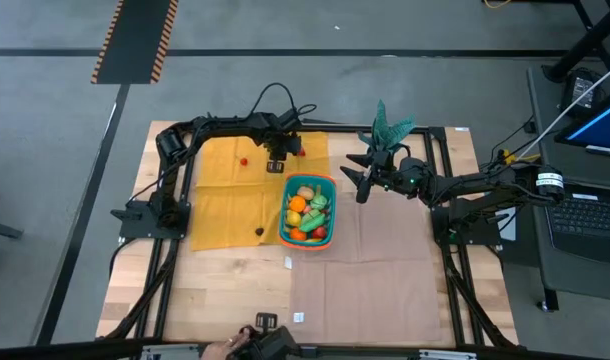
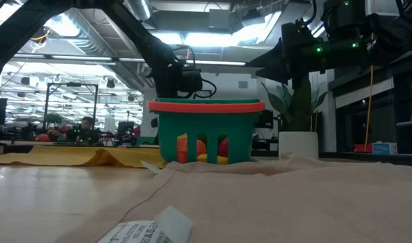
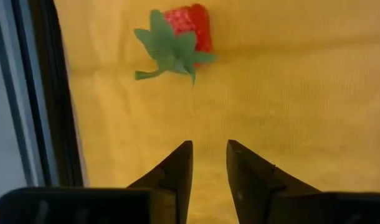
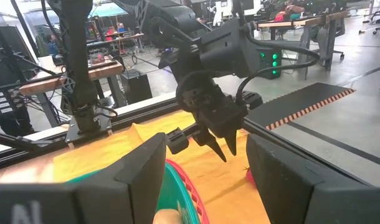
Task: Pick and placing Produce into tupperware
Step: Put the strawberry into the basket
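Note:
The teal tupperware (image 1: 307,210) with an orange rim stands on the table's middle and holds several pieces of produce. A red strawberry (image 3: 185,34) with green leaves lies on the yellow cloth (image 1: 225,190) beyond the basket's far side. My left gripper (image 3: 209,146) points down just above the cloth, a little short of the strawberry; its fingers stand slightly apart with nothing between them. Another small red piece (image 1: 243,160) and a dark piece (image 1: 259,231) lie on the same cloth. My right gripper (image 1: 357,182) hangs level and open to the basket's right, beside the plant.
A green plant (image 1: 387,128) in a white pot (image 2: 298,145) stands at the far side, right of the basket. A tan cloth (image 1: 385,260) covers the table's right and near part, with paper scraps (image 1: 288,262) on it. A person's hand (image 1: 220,348) shows at the near edge.

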Controlling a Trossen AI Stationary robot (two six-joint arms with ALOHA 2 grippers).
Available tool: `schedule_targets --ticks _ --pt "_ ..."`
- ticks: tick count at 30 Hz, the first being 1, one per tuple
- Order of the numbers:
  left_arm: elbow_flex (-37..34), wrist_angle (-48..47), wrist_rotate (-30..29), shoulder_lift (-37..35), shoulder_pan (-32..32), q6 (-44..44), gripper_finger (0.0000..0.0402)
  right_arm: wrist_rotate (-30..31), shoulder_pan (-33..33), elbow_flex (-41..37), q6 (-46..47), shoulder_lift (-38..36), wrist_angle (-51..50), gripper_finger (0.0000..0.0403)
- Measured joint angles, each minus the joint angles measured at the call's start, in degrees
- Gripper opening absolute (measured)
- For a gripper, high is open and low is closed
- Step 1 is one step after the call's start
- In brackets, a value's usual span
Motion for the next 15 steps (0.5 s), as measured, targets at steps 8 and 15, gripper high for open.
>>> schedule_targets --ticks 8,15 --pt "0.0 2.28 29.56 -2.58 6.51 -9.57 0.0039 0.01 -0.01 -0.01 0.0 0.0 -0.02 0.0225" --pt "0.04 3.55 44.94 -2.88 12.57 -11.66 0.0002 -0.01 0.0 -0.01 -0.11 0.0 -0.17 0.0225"
